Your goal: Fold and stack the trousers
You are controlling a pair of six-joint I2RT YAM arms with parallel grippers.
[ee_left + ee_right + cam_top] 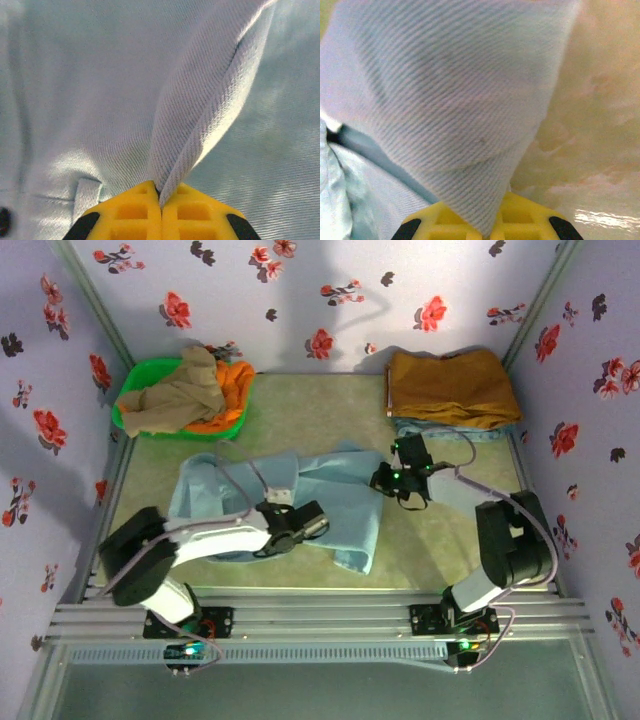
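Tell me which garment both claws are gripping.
The pale blue trousers spread mid-table; the mustard garment lies folded at the far right, the beige garment in the green basket.

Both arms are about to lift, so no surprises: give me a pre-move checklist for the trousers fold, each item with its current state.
1. Left gripper shut on a trousers fold: ok.
2. Right gripper shut on the trousers' edge: ok.
3. Layers pinched by each gripper: cannot tell.
4. Trousers lying flat: not ok, bunched between the arms.
5. Bare table right of the trousers: ok.
6. Mustard-brown garment at far right lying flat: ok.
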